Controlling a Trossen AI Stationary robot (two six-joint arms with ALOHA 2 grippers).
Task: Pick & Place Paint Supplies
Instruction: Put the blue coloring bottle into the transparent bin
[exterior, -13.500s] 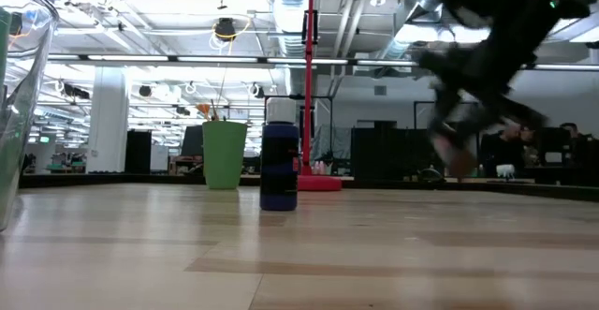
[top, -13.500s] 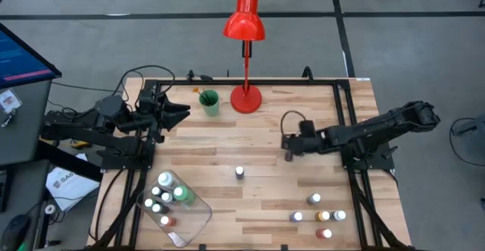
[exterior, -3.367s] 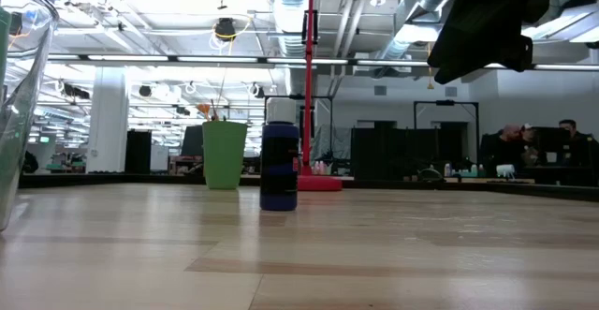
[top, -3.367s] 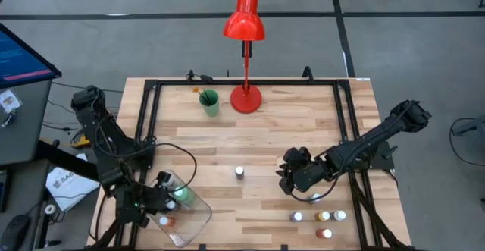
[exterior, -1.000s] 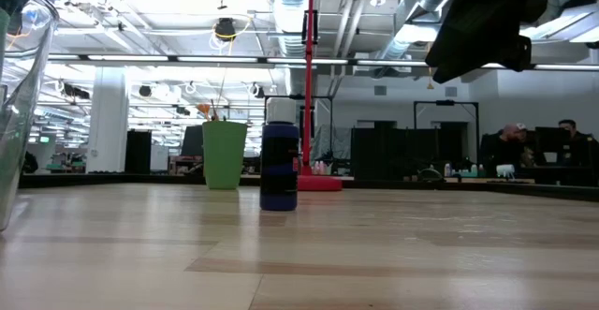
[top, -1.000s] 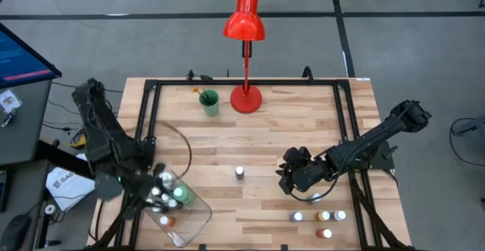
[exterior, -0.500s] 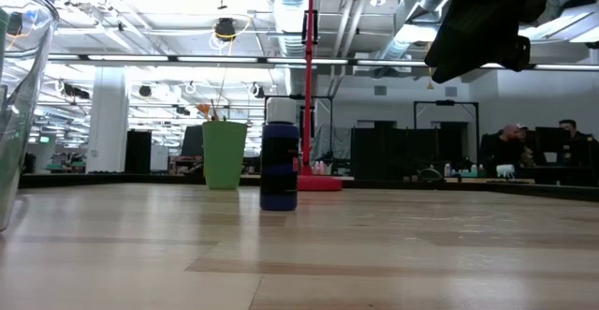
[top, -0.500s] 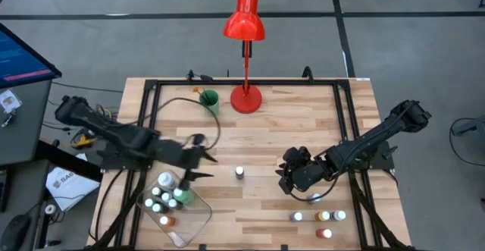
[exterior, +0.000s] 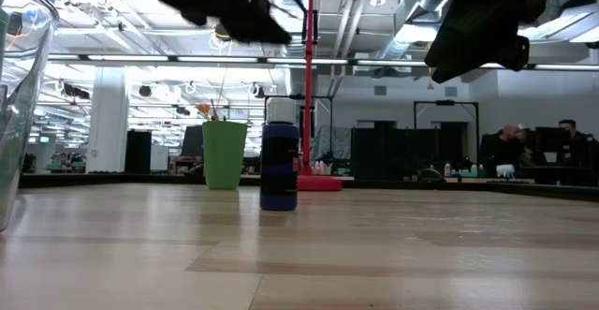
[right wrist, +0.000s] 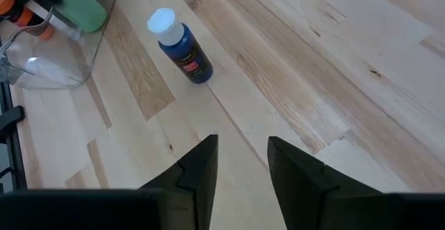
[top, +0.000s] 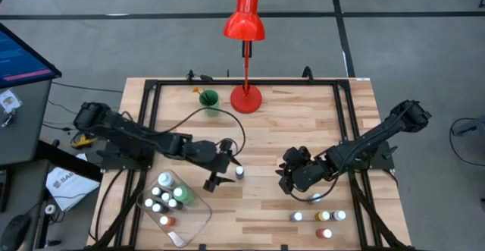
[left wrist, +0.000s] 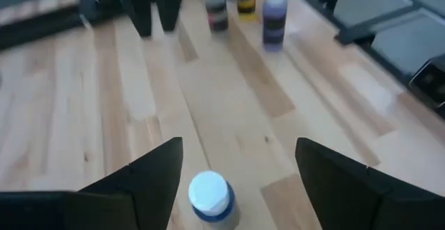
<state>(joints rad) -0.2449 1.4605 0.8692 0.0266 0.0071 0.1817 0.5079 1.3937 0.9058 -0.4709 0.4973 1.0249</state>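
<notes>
Surface: pale wooden table (top: 265, 130).
Bottle: small dark-blue paint bottle with a white cap (top: 239, 173), upright mid-table.
Left gripper (top: 225, 165): jaws spread, just at the bottle's 9 o'clock.
Right gripper (top: 283, 177): jaws parted, empty, at the bottle's 3 o'clock, apart.
Tray: clear plastic tray (top: 193, 219) with bottles, at 7 o'clock.

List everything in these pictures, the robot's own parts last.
lamp: one, red, far edge of the table, middle
cup: one, green, left of the lamp's base
blue bottle: one, white cap, upright at the table's middle
tray: one, clear, near left corner, holding about seven white-capped bottles, one larger and green
loose bottles: five, white caps, mixed colours, near right corner
people: two, seated in the room behind
left hand: open, just left of the blue bottle, not touching
right hand: open, empty, right of the blue bottle
</notes>
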